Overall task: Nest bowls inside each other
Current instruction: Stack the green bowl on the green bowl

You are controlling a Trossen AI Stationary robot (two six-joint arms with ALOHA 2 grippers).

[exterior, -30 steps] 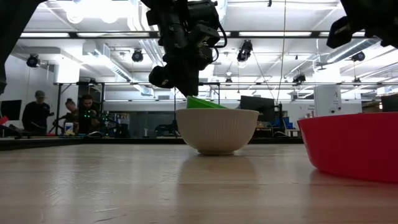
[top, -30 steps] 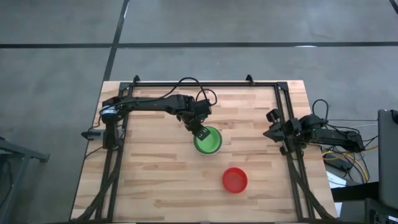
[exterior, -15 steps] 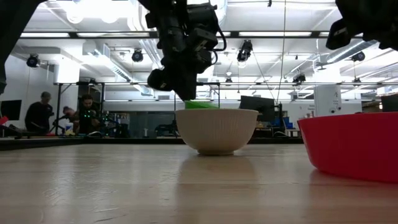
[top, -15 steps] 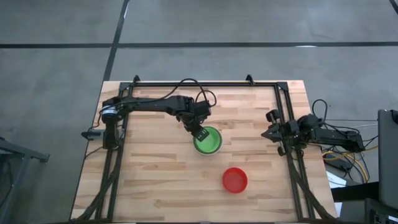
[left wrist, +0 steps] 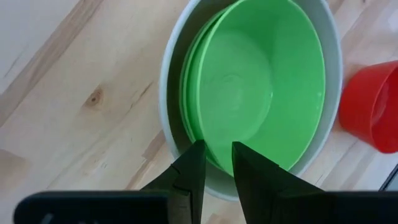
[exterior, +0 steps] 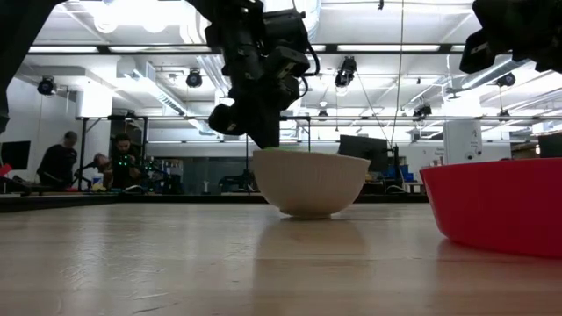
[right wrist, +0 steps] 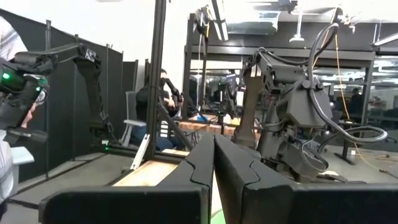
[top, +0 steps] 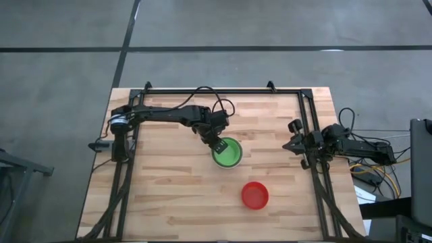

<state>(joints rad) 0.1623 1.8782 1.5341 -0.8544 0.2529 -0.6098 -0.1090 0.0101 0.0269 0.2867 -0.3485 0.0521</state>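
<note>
Lowered green bowl (left wrist: 261, 99) between end effector (left wrist: 217, 163) fingers.

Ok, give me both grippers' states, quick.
Left gripper: closed on the rim of the top green bowl in the white bowl.
Right gripper: shut, empty, at the table's right edge.

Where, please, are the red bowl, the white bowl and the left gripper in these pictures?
red bowl (top: 255, 195): high view, middle of its inside.
white bowl (exterior: 308, 185): low view, ribbed outer wall.
left gripper (left wrist: 217, 163): left wrist view, midway between its fingertips, at the green bowl's rim.
</note>
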